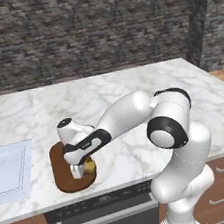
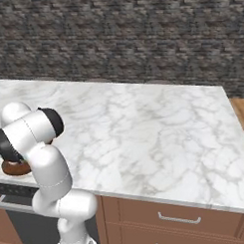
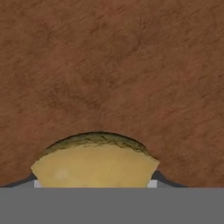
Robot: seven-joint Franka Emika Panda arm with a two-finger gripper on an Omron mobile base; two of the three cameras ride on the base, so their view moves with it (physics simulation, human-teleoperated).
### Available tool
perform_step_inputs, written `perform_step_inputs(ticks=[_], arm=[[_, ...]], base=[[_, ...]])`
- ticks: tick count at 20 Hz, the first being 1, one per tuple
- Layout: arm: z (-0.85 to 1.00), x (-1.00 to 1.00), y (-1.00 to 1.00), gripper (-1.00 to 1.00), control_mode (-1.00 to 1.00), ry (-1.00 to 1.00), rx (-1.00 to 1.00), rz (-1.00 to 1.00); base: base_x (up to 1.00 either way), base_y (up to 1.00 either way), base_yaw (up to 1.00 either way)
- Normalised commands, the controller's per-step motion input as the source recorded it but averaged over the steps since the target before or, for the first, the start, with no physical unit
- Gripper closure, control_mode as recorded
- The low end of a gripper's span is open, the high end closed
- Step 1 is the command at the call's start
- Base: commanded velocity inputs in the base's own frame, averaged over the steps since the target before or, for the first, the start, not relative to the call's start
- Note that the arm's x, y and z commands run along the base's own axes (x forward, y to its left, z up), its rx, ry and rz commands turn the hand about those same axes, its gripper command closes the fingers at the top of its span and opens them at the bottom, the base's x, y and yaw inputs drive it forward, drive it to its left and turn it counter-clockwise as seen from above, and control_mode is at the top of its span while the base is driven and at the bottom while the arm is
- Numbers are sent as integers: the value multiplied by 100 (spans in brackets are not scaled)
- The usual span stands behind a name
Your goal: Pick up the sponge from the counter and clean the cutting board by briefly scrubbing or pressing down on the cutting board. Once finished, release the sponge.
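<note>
Since the sponge [image 3: 95, 164] sits pinched between the gripper [image 1: 83, 169] fingers, low over the cutting board [image 1: 63, 174] near the counter [image 1: 132, 96] front edge, you can count the pickup as done. Whether it presses the board you cannot tell; judge the scrub as under way or just due. Release is left.

Rendered kitchen: marble counter [image 1: 132, 96], wooden drawers [image 2: 187, 216], oven front [image 1: 103, 213], stone wall [image 2: 121, 34].
</note>
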Motion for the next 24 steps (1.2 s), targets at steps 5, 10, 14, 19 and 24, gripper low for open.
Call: perform_step_inputs(ticks=[5, 10, 14, 19, 24], arm=[[-9, -29, -26, 100, -100, 0, 0, 16], [-12, -42, -29, 100, -100, 0, 1, 10], [-10, -30, -16, 100, -100, 0, 0, 9], [-16, 31, 0, 100, -100, 0, 1, 10], [-8, 67, 0, 100, -100, 0, 2, 13]], base=[[0, 0, 0], [0, 0, 0], [0, 0, 0], [0, 0, 0], [0, 0, 0]])
